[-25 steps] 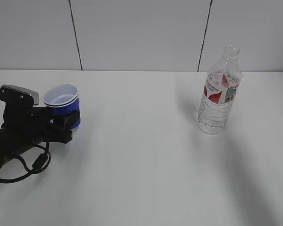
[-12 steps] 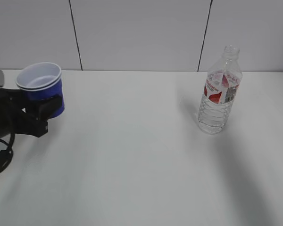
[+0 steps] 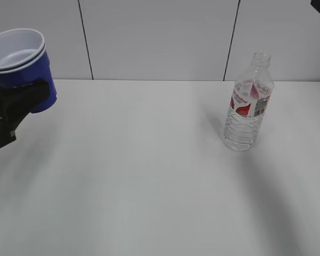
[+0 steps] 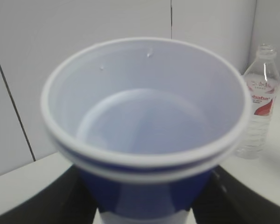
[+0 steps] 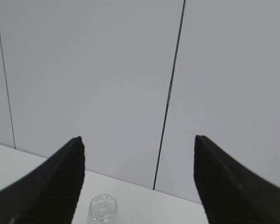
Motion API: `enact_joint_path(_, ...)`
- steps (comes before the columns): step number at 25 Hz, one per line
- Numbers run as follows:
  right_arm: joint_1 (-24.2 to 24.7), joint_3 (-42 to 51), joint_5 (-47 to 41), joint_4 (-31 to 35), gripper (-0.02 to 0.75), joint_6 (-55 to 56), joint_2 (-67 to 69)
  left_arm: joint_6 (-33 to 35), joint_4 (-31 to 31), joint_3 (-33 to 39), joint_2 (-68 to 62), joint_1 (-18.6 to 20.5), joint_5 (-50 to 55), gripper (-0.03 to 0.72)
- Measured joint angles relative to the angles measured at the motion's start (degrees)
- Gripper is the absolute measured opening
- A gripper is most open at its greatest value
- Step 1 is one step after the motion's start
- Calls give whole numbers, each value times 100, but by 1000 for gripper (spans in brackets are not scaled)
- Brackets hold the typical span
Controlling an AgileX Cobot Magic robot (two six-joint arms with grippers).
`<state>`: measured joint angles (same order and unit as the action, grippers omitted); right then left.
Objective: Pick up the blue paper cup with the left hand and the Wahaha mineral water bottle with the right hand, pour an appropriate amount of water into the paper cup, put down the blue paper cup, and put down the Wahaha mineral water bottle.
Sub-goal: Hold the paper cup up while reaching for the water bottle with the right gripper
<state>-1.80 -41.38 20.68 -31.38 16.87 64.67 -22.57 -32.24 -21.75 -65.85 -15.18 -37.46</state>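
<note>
the blue paper cup [image 3: 21,66] is held above the white table [image 3: 149,176] at the far left of the exterior view, at about ten o'clock from the table's middle. it is pinched between the fingers of the left hand [image 3: 10,109], whose black gripper is seen wrapped against the lower blue wall. the cup is kept roughly upright, its doubled white rim tipped slightly toward the camera.

in the left wrist view the cup [image 4: 144,135] fills most of the picture, with a white inside and a few small droplets seen on the far inner wall; whether any liquid lies in it cannot be told. dark finger surfaces [image 4: 70,200] are seen at either side of its base.

the wahaha mineral water bottle [image 3: 248,104] is stood upright on the table at about two o'clock from the middle, well apart from the cup, uncapped. no water level can be made out.

in the right wrist view the fingers [image 5: 51,186] of the right hand [image 5: 140,182] are spread wide, with nothing between them, and the bottle's open mouth [image 5: 102,208] is seen below, at about six o'clock.
</note>
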Motion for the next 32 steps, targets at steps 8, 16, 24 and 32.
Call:
enact_joint_path(8,0,0,96,-188,548,200,24,-91,-160,12,63,0,99,428)
enact_joint_path(16,0,0,304,-228,548,508,24,-95,-247,12,93,0,106,428)
enact_joint_path(24,0,78,320,-385,548,583,541,-95,-263,12,93,0,194,427)
enact_joint_path(32,0,884,1151,-271,548,601,957,-95,-345,12,93,0,252,427)
